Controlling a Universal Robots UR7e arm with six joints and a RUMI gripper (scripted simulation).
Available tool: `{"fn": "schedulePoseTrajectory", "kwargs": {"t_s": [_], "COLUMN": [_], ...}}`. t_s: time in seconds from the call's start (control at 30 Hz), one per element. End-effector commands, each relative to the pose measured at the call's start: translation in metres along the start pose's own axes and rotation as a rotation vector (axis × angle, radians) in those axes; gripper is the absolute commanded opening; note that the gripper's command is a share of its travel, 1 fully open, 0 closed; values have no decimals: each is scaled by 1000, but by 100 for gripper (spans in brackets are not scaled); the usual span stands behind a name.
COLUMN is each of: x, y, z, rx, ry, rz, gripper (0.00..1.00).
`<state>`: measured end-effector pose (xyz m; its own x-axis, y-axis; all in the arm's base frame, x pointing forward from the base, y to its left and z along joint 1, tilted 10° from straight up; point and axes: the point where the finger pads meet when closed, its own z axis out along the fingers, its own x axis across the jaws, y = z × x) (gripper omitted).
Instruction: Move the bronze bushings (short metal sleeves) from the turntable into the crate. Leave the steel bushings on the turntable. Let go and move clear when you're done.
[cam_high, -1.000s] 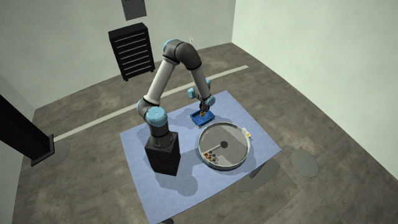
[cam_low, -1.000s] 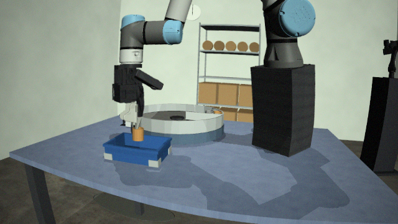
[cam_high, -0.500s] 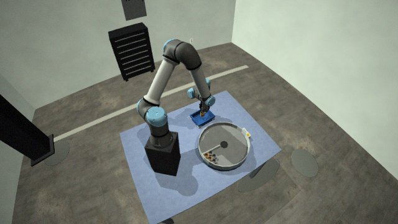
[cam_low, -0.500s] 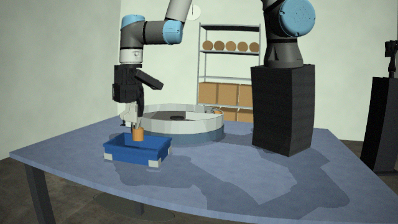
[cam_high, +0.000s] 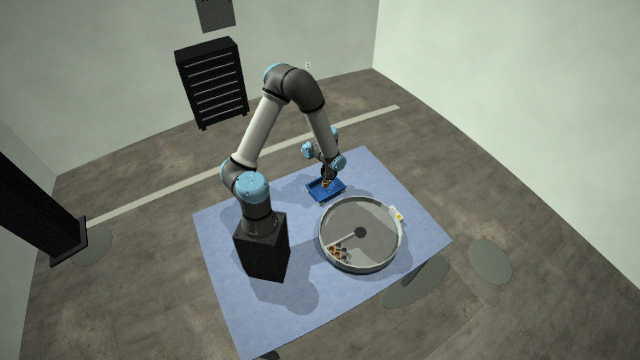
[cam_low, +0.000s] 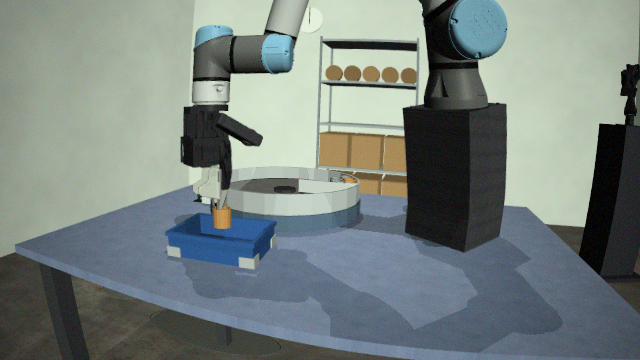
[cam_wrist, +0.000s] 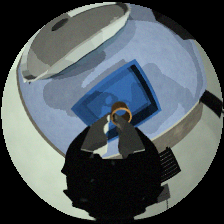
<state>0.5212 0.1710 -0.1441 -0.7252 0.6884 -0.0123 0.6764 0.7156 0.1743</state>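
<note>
My gripper (cam_high: 326, 180) (cam_low: 218, 204) (cam_wrist: 114, 119) is shut on a bronze bushing (cam_high: 325, 184) (cam_low: 222, 218) (cam_wrist: 121, 116), pinching its wall at the upper end. The bushing hangs upright over the inside of the blue crate (cam_high: 322, 198) (cam_low: 207, 250) (cam_wrist: 132, 85), its lower end near rim height in the exterior view. Part of the crate floor is hidden by the bushing and the fingers. On the grey turntable (cam_high: 377, 220) (cam_low: 300, 202) (cam_wrist: 80, 35), bronze bushings (cam_high: 331, 250) (cam_low: 349, 180) and darker steel bushings (cam_high: 345, 259) (cam_low: 335, 179) stand clustered by the wall.
The turntable has a raised round wall and stands close beside the crate. A thin bar (cam_high: 342, 239) runs from its dark hub (cam_high: 360, 232) (cam_low: 285, 189) towards the wall, beside the cluster. The arm's black pedestal (cam_high: 265, 255) (cam_low: 440, 175) stands on the blue table (cam_high: 300, 330) (cam_low: 360, 320).
</note>
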Motion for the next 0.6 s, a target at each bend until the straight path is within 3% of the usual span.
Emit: {"fn": "schedulePoseTrajectory", "kwargs": {"t_s": [0.0, 0.57], "x": [0, 0], "y": [0, 1], "z": [6, 31], "rx": [-1, -1], "ry": [-1, -1], "rz": [0, 0], "gripper": [0, 0]}}
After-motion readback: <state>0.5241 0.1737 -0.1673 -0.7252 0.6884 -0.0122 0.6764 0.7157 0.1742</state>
